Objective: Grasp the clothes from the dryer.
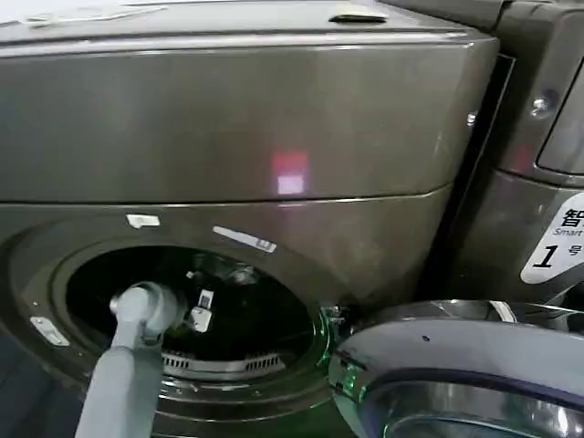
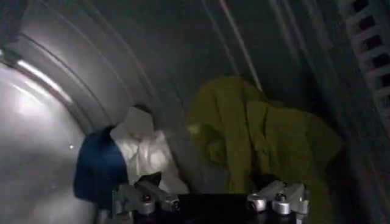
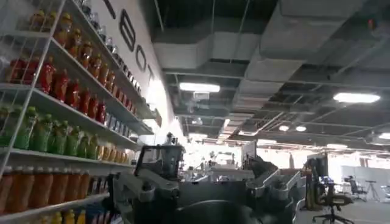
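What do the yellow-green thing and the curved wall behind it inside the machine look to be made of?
The yellow-green garment looks like soft matte cloth: it slumps in folds. The drum wall looks like polished metal, probably steel, with a bright glare streak. The open left pincer sits just before the clothes.

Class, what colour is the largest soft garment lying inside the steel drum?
Yellow-green: the largest soft garment shows best in the left wrist view.

Open porthole (image 1: 196,315) gives passage into the drum (image 2: 55,97); swung-out door (image 1: 456,374) crowds its right.
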### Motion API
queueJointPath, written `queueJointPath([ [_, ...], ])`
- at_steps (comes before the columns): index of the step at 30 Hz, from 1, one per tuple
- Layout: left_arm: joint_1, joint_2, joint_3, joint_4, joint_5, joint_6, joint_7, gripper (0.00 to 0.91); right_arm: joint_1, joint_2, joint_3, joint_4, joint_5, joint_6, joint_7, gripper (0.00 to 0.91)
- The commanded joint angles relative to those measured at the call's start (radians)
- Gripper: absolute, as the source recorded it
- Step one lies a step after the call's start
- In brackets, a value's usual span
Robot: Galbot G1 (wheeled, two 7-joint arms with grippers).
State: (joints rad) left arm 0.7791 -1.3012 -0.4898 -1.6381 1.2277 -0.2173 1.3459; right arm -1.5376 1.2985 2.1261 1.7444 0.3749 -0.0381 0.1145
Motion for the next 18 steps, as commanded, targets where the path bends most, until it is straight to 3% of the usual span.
queueJointPath([
  [1, -0.004, 0.005, 0.004, 0.06, -0.003, 0.043, 0.002, 0.907, 0.001, 0.001, -0.003, 0.001, -0.006, 0.0, 0.001, 0.907],
  [5, -0.002, 0.014, 0.001, 0.075, -0.009, 0.039, 0.003, 0.907, 0.002, 0.005, -0.009, 0.005, -0.006, 0.0, 0.001, 0.907],
  [6, -0.002, 0.015, 0.001, 0.077, -0.01, 0.04, 0.003, 0.842, 0.002, 0.007, -0.01, 0.007, -0.006, 0.0, 0.001, 0.907],
  [7, -0.001, 0.017, 0.0, 0.079, -0.01, 0.033, 0.003, 0.046, 0.002, 0.007, -0.012, 0.009, -0.006, 0.0, 0.001, 0.907],
  [8, 0.0, 0.018, 0.0, 0.079, -0.015, 0.031, 0.002, 0.0, 0.003, 0.007, -0.012, 0.01, -0.006, 0.0, 0.001, 0.907],
  [18, -0.009, 0.038, 0.009, 0.112, -0.183, 0.082, 0.001, 0.0, 0.002, 0.008, -0.014, 0.007, -0.006, 0.001, 0.001, 0.907],
])
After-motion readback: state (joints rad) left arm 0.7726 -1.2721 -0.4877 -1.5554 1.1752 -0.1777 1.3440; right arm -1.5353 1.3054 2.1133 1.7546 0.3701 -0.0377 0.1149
